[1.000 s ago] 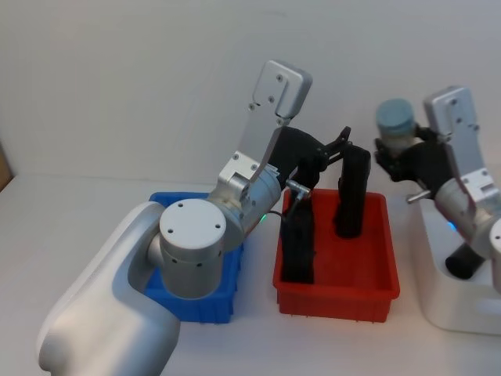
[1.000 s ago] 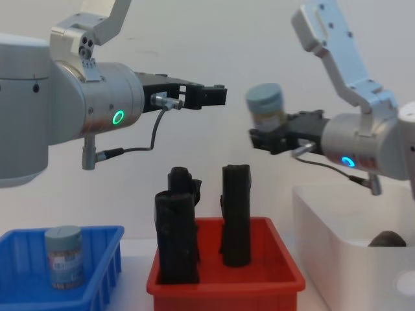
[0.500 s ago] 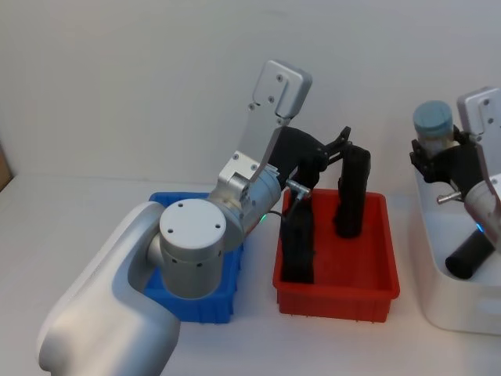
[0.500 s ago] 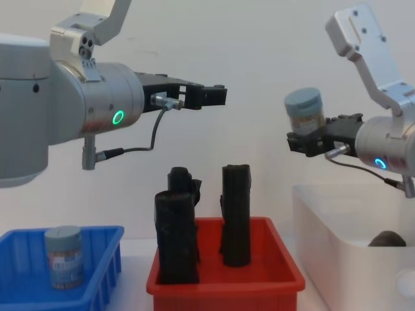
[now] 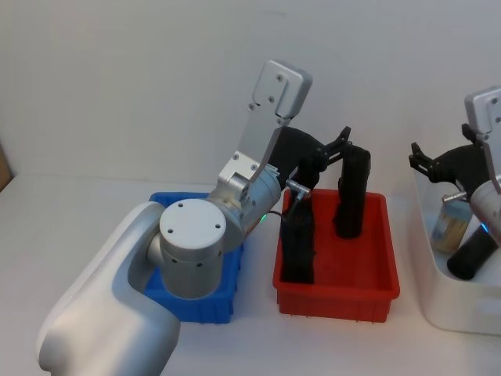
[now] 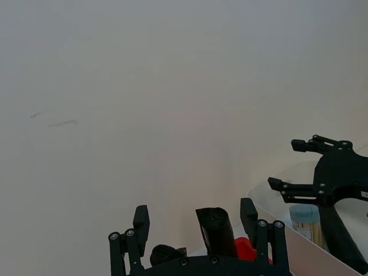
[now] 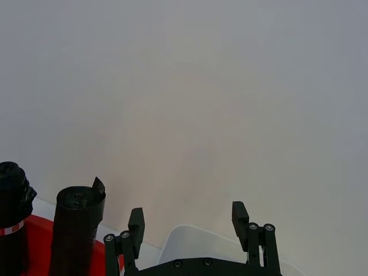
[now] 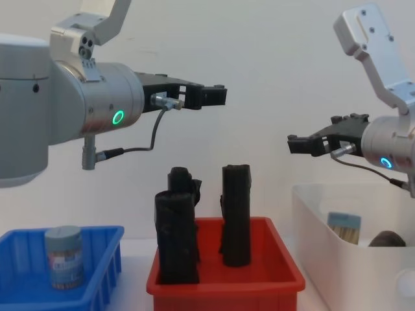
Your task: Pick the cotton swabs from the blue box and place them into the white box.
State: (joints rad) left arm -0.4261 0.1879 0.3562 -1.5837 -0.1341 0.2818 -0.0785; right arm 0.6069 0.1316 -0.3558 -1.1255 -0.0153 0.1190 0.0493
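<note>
**Right end effector released above the white box, one jar inside**

We see our right end effector [image 8: 311,141] held above the white box [image 8: 318,220], its fingers spread wide with nothing between them. Directly below it, a jar of cotton swabs [image 8: 342,227] sits inside that box, just beside a black roll [image 5: 472,255]. Our left end effector [image 8: 211,94] hangs high over the red bin [image 8: 224,280], fingers apart and holding nothing; below it stand three black rolls [image 8: 236,214] upright in that bin. Well below and behind the left end effector, a second jar of cotton swabs [image 8: 63,256] stands upright in the blue box [image 8: 97,285] on the table [image 5: 94,211].
</note>
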